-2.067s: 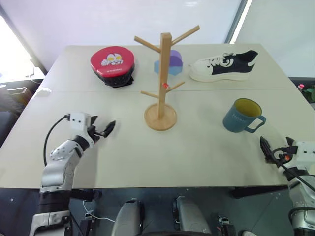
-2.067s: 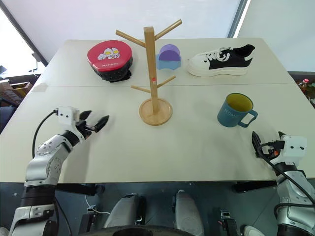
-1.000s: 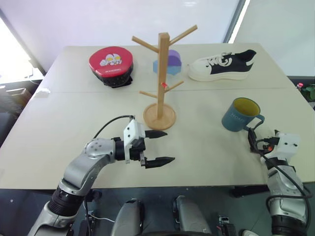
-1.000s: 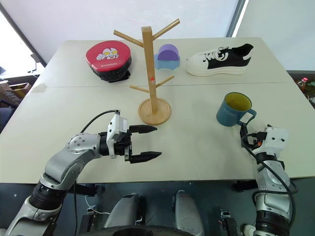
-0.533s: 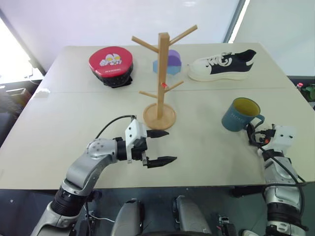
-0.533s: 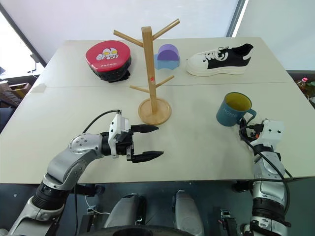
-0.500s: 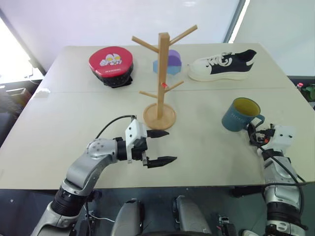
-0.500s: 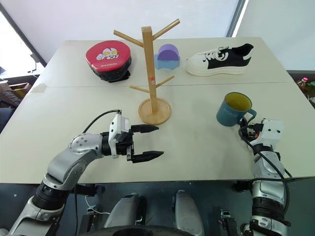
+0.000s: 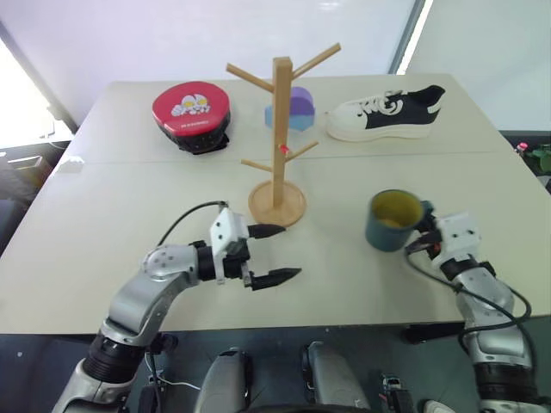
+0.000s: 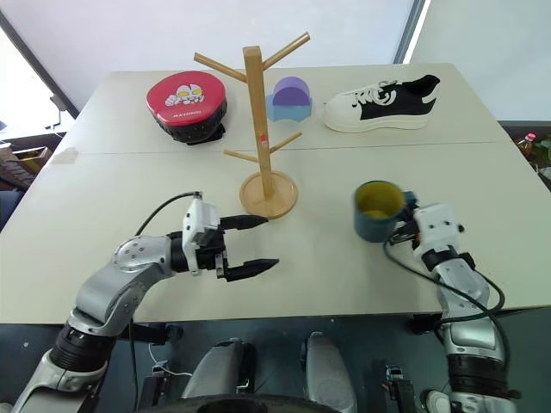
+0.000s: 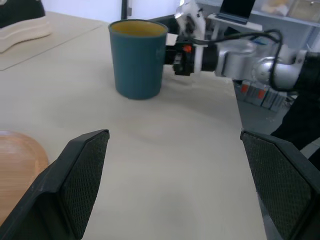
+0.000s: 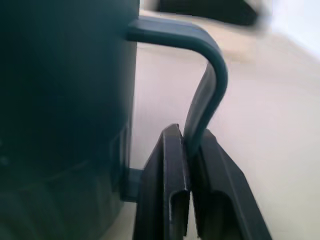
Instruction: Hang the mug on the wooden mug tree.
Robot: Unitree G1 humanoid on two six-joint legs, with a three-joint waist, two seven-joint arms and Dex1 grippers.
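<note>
1. The mug (image 9: 392, 220) is held upright and is moving, at about 4 o'clock from the wooden mug tree (image 9: 277, 138) and a little apart from its round base.
2. The right gripper (image 12: 187, 165) is clenched on the loop handle of the mug; in the right wrist view its two black fingers (image 12: 170, 190) pinch the lower part of the handle between them.
3. From the head views the handle side of the mug is turned to 3 o'clock, toward the right gripper, and the yellow inside is visible from above.
4. The left gripper (image 9: 274, 255) is released, its two fingers spread wide and nothing between them. It hovers over the table at about 6 o'clock from the base of the mug tree and points toward 3 o'clock, in the direction of the mug.
5. The mug tree stands upright near the middle of the table, all pegs free, with a small red mark on one lower peg.
6. Behind the tree, at 12 o'clock, sits a small purple and blue object (image 9: 297, 108).
7. A red round case (image 9: 191, 114) with a cartoon print lies at 10 o'clock.
8. A black and white sneaker (image 9: 387, 114) lies at 2 o'clock.
</note>
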